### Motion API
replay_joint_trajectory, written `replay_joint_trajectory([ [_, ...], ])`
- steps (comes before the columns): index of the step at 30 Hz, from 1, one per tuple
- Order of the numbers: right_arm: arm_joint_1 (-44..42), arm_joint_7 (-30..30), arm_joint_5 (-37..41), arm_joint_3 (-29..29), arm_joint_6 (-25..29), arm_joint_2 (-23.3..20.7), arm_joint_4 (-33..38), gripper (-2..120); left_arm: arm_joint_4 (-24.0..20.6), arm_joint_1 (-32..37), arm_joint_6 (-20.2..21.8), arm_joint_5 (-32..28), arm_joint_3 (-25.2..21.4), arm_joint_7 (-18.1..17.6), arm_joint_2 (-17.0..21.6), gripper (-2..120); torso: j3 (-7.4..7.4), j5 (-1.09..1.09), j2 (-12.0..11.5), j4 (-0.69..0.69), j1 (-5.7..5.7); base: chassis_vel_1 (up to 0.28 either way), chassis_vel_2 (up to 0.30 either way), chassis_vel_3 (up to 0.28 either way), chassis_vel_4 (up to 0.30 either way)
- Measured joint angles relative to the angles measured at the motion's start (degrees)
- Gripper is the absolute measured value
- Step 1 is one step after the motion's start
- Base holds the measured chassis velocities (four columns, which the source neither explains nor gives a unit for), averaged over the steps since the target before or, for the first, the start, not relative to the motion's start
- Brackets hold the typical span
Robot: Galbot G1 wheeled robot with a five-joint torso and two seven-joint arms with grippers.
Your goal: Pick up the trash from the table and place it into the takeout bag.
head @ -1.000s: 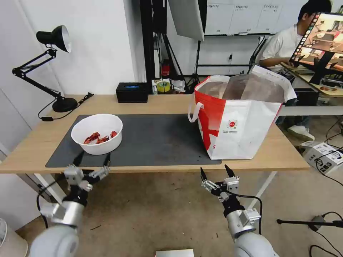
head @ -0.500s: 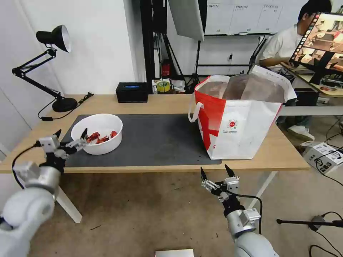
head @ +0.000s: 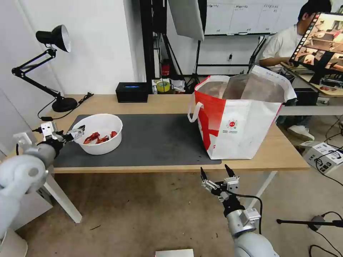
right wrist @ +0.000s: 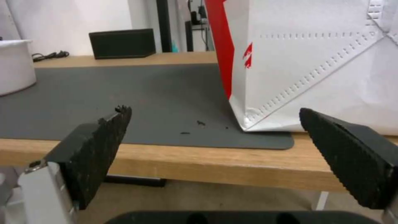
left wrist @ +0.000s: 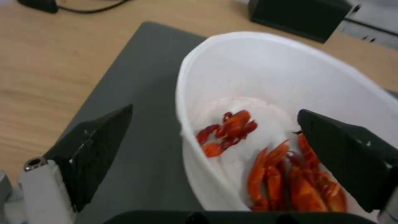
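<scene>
The white round bowl (head: 97,134) with red shell scraps (left wrist: 265,161) sits on the left end of the dark grey mat (head: 153,141), which covers the middle of the light-wood table (head: 171,103). In the left wrist view the bowl's near rim runs between the two spread black fingers (left wrist: 93,149), one outside the wall over the mat and the other over the scraps inside; neither is seen pressing on the rim. The left gripper (head: 62,135) is level with the bowl, just beside its left rim, fingers apart and empty.

To the right of the bowl, well apart across the mat, stands the takeout bag (head: 239,117), upright and open at the top, its silver lining showing, one corner on the mat's right end. Behind the bowl, near the table's far edge, lie a black rectangular box (head: 132,92) and the base of a black desk lamp (head: 64,104).

The right gripper (head: 215,175) is just off the table's front edge, about level with the table top, in front of the bag, fingers spread wide and holding nothing.
</scene>
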Motion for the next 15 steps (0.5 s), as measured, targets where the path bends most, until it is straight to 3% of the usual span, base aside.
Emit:
replay_joint_trajectory([
  [3, 0.0, 0.0, 0.0, 0.0, 0.0, 0.0, 0.01, 100, 1.77, -2.76, 3.36, -1.28, 1.92, -2.75, 0.06, 100, 0.0, -0.01, 0.0, 0.01, 0.0, 0.0, 0.0, 0.0, 0.0],
  [9, 0.0, 0.0, 0.0, 0.0, 0.0, 0.0, 0.02, 100, 2.22, -3.52, 4.11, -1.91, 2.47, -3.38, 0.05, 100, 0.0, 0.0, 0.0, 0.0, 0.0, 0.0, 0.0, 0.0, 0.0],
  [15, 0.0, 0.0, 0.0, 0.0, 0.0, 0.0, 0.02, 100, 4.54, -7.87, 8.2, -6.3, 5.94, -6.87, -0.65, 100, 0.0, 0.0, 0.0, 0.0, 0.0, 0.0, 0.0, 0.0, 0.0],
])
